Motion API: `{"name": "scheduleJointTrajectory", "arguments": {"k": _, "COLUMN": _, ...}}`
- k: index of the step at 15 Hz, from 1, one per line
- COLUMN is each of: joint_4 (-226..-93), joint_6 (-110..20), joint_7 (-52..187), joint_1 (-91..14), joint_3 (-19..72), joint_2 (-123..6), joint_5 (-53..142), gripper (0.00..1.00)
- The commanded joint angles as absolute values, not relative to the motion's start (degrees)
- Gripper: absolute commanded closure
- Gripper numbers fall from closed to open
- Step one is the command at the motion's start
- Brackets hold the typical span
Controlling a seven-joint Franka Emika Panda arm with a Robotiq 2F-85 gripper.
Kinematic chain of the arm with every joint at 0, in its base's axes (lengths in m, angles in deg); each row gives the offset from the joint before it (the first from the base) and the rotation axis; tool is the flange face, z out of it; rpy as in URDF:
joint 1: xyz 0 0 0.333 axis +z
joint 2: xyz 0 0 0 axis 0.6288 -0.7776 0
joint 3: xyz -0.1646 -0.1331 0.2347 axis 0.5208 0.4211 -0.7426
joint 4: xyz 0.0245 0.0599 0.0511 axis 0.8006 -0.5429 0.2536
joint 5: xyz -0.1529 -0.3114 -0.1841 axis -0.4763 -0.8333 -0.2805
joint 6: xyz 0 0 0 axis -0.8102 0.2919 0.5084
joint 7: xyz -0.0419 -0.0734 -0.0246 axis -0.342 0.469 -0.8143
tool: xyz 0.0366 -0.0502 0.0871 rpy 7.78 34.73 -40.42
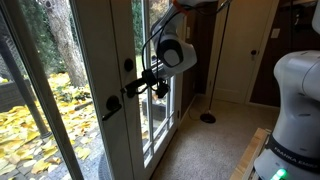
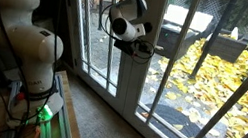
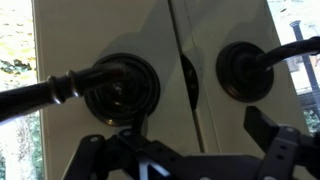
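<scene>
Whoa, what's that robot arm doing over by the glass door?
The robot's gripper hovers close in front of a dark lever handle on the glass door. The gripper is open and holds nothing. A second handle sits just beside the first one. Yellow leaves lie on the ground outside.

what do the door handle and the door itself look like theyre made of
Lever handle and its round plate: probably metal with a dark, slightly glossy finish; soft highlights run along the lever. Door: smooth, matte, off-white painted surface, wood or composite, cannot tell which. Glass panes: clear glass, the leafy yard shows through.
</scene>
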State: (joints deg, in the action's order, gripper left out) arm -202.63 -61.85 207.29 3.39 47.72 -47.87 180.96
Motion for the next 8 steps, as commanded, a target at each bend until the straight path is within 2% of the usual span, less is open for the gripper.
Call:
{"name": "scheduleJointTrajectory", "arguments": {"k": 1, "joint_4": -202.4, "joint_6": -62.5, "joint_7": 208.0, "joint_1": -6.1, "joint_3": 38.3, "joint_2": -47.4, "joint_5": 180.9, "gripper": 0.0}}
{"name": "scheduleJointTrajectory", "arguments": {"k": 4, "joint_4": -202.4, "joint_6": -62.5, "joint_7": 208.0, "joint_1": -6.1, "joint_3": 38.3, "joint_2": -47.4, "joint_5": 180.9, "gripper": 0.0}}
{"name": "scheduleJointTrajectory", "arguments": {"k": 5, "joint_4": -202.4, "joint_6": -65.0, "joint_7": 205.8, "joint_1": 3.5, "joint_3": 47.7, "joint_2": -47.4, "joint_5": 179.0, "gripper": 0.0}}
{"name": "scheduleJointTrajectory", "arguments": {"k": 8, "joint_4": -201.7, "joint_6": -71.3, "joint_7": 202.3, "joint_1": 4.4, "joint_3": 47.7, "joint_2": -44.4, "joint_5": 175.9, "gripper": 0.0}}
